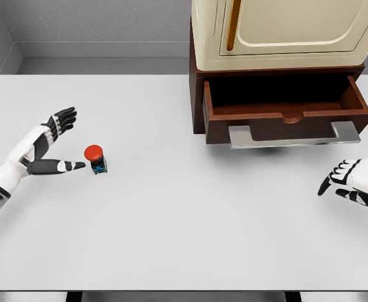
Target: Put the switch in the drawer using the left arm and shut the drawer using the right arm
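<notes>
The switch (pixel 95 158), a small dark box with a round red button on top, stands on the white table (pixel 184 239) at the left. My left hand (pixel 67 141) is just left of it, open, fingers spread above and thumb pointing at the switch, not touching. The brown wooden drawer (pixel 284 116) is pulled open at the upper right, its inside dark and holding nothing I can see, with a metal handle (pixel 294 135) across its front. My right hand (pixel 347 182) hovers open at the right edge, below and right of the drawer.
A cream cabinet (pixel 284 31) sits on top of the brown drawer unit. A grey wall runs behind the table's far edge.
</notes>
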